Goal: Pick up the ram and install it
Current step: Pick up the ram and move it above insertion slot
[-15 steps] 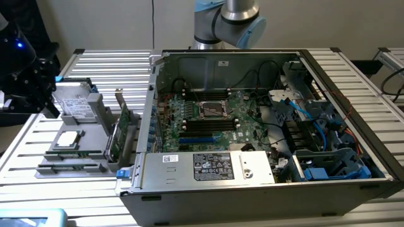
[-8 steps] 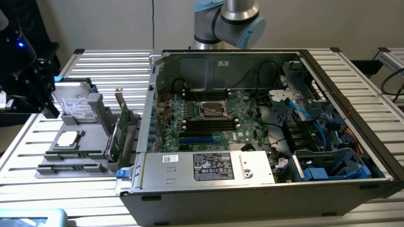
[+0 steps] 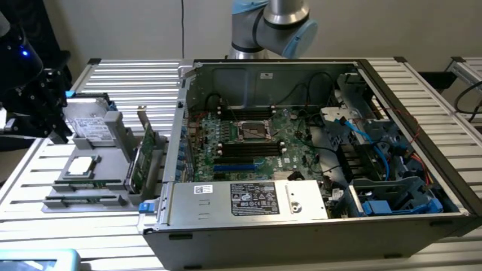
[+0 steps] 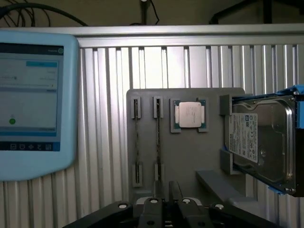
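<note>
Two ram sticks stand on edge in a grey holder plate (image 4: 190,161): one ram stick (image 4: 137,137) and a second (image 4: 157,137) beside it. In the exterior view they lie at the plate's near end (image 3: 87,183). My gripper (image 4: 168,204) hovers above the plate's edge, roughly in line with the second stick and apart from both. In the exterior view the gripper (image 3: 45,110) is a dark mass at the far left, above the plate. Nothing is seen in it. The motherboard (image 3: 256,141) lies in the open computer case with black memory slots (image 3: 249,149).
On the plate also sit a CPU (image 4: 190,115), a hard drive (image 4: 263,142) in a blue-edged bracket and an upright green expansion card (image 3: 147,149). A light-blue tablet (image 4: 33,104) lies beside the plate. The case walls (image 3: 180,113) rise between plate and motherboard.
</note>
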`<state>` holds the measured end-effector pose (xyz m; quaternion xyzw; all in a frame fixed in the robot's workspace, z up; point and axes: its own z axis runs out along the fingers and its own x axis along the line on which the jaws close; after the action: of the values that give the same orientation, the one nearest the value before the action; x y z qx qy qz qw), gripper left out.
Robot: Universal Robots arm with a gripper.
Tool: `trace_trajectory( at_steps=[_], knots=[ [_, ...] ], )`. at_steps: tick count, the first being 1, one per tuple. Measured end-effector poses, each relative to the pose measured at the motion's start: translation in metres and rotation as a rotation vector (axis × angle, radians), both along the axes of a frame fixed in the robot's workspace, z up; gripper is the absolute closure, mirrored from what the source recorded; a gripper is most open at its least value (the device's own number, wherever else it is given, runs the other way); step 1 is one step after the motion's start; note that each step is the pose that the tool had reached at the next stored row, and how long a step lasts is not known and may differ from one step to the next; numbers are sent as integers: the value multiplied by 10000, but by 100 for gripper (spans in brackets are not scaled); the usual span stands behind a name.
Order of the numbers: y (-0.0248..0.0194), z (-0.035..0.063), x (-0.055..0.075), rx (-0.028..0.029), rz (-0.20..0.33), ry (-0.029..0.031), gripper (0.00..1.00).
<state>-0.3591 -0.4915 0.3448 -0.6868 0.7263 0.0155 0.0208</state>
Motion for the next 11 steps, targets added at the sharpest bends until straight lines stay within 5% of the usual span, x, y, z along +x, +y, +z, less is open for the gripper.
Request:
trace_trajectory(
  at_steps=[5, 11],
  knots=[
    [0, -16, -1, 2, 1, -2, 63],
    [-1, -121, -51, 0, 0, 18, 63]
  ],
)
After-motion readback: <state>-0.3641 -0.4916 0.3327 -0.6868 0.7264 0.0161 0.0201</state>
